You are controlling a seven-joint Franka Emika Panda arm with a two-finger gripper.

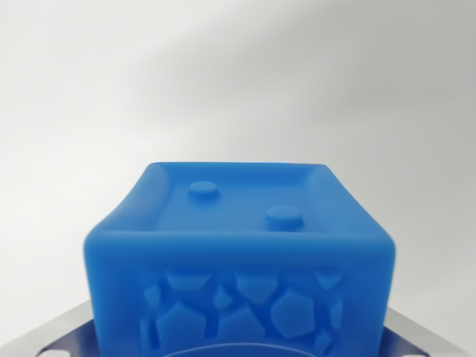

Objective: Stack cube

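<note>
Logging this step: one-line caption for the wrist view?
Blue cube with two raised studs fills the wrist view close up against a plain white surface.

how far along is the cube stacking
Done: the blue cube fills the wrist view close to the camera, apparently picked up, with finger tips showing on both sides. In hand: carrying it over the plain white surface. Left: no second cube is in view, so placing remains.

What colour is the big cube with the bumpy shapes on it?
Bright blue; the blue cube with raised polygon shapes fills the wrist view.
</note>
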